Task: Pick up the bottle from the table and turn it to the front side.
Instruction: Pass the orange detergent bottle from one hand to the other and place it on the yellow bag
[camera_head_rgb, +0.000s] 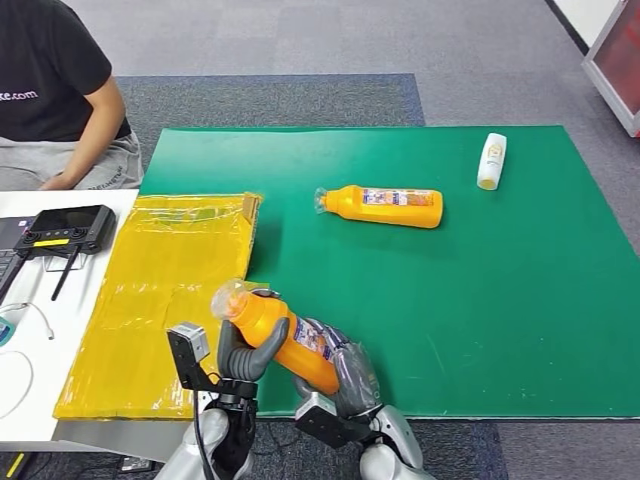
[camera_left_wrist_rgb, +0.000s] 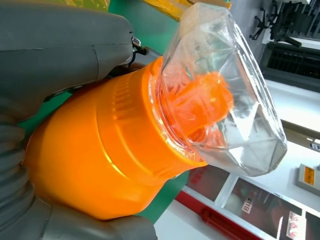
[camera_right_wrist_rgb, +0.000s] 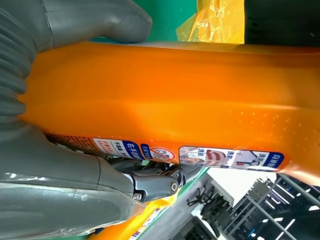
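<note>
Head view shows my left hand (camera_head_rgb: 245, 352) and right hand (camera_head_rgb: 343, 375) both gripping the bottle (camera_head_rgb: 275, 335), lifted off the mat (camera_head_rgb: 490, 300) at its near edge. I should roll it slowly, loosening one hand at a time, until the label faces up.

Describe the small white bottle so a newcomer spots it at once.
Start at the green mat covering the table and go to its far right corner. The white bottle lies there alone, short and pale, unlike the long orange bottle lying mid-mat.
</note>
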